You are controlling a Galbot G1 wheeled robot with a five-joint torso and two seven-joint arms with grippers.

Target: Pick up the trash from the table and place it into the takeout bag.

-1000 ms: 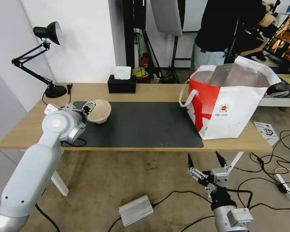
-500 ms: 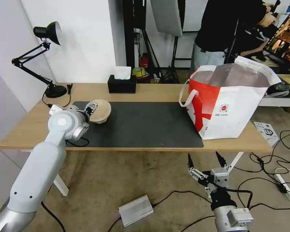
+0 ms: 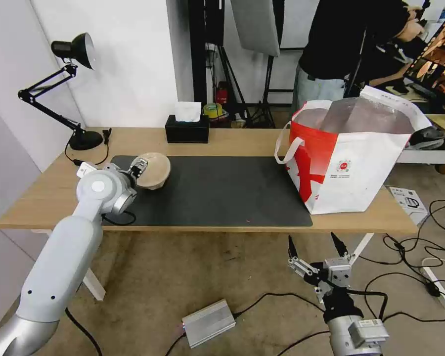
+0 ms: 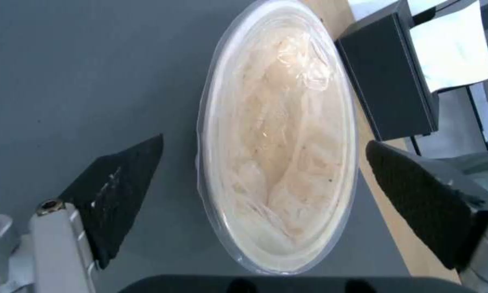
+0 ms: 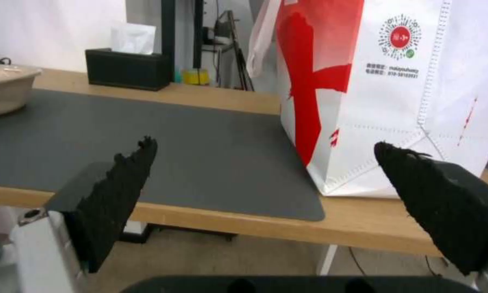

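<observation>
One beige paper bowl on the mat | left gripper spread wide around it, not touching | right gripper wide, parked in front of the table | takeout bag apart

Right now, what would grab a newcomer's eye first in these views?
The takeout bag, white with red panels, stands open on the right end of the table. At the left end of the dark mat, the left gripper has its jaws spread either side of the beige paper bowl, not touching it. The right gripper is held open in front of the table's front edge.
</observation>
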